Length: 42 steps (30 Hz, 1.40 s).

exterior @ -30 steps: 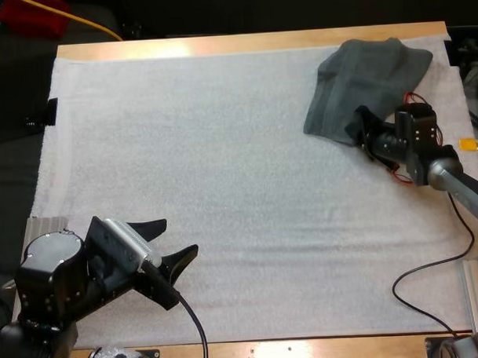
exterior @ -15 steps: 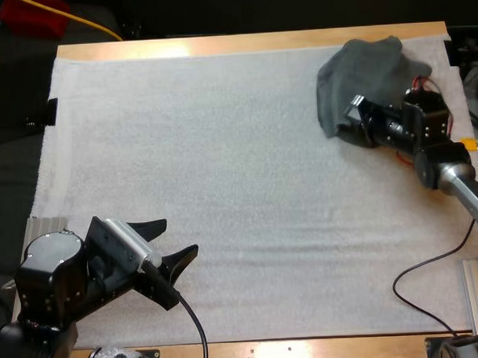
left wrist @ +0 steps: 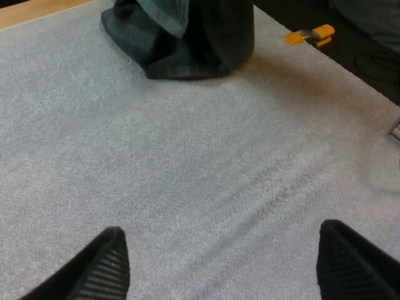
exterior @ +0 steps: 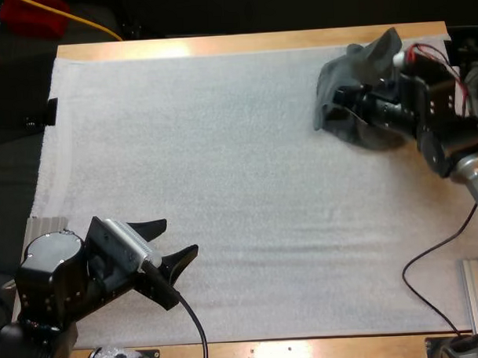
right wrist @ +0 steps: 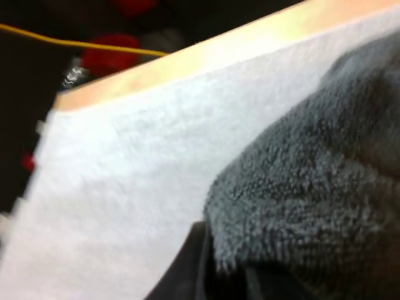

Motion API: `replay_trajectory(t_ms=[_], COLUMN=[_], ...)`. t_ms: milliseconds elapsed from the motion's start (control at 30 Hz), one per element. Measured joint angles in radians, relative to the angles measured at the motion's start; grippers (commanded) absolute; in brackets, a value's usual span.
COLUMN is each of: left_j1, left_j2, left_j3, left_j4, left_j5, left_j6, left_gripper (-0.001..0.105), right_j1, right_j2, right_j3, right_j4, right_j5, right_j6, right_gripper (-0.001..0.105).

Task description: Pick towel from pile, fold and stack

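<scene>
The dark grey-green crumpled towel (exterior: 359,58), at two o'clock on the white mat (exterior: 222,148), has bunched up and lifted. Our right gripper (exterior: 340,105) now clenches it, so the pick looks underway. Our left gripper (exterior: 180,235) waits at seven o'clock, fingers spread.

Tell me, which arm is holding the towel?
The right end effector grips the crumpled grey-green towel, lifting it. The left end effector is open over the bare mat.
</scene>
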Motion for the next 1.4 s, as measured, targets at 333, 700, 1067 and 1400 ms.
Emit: replay_trajectory(t_ms=[333,700,1067,1400], left_j1=[0.000,0.000,0.000,0.000], left_j2=[0.000,0.000,0.000,0.000], left_j3=[0.000,0.000,0.000,0.000], left_j4=[0.000,0.000,0.000,0.000], left_j5=[0.000,0.000,0.000,0.000], left_j6=[0.000,0.000,0.000,0.000], left_gripper=[0.062,0.062,0.062,0.062], right_j1=[0.142,0.365,0.570,0.599], right_j2=[0.000,0.000,0.000,0.086], right_j3=[-0.210,-0.279,-0.279,-0.238], right_j4=[0.293,0.374,0.377,0.468], right_j5=[0.153,0.204,0.232,0.256], right_j6=[-0.254,-0.302,-0.300,-0.302], right_gripper=[0.002,0.002,0.002,0.002])
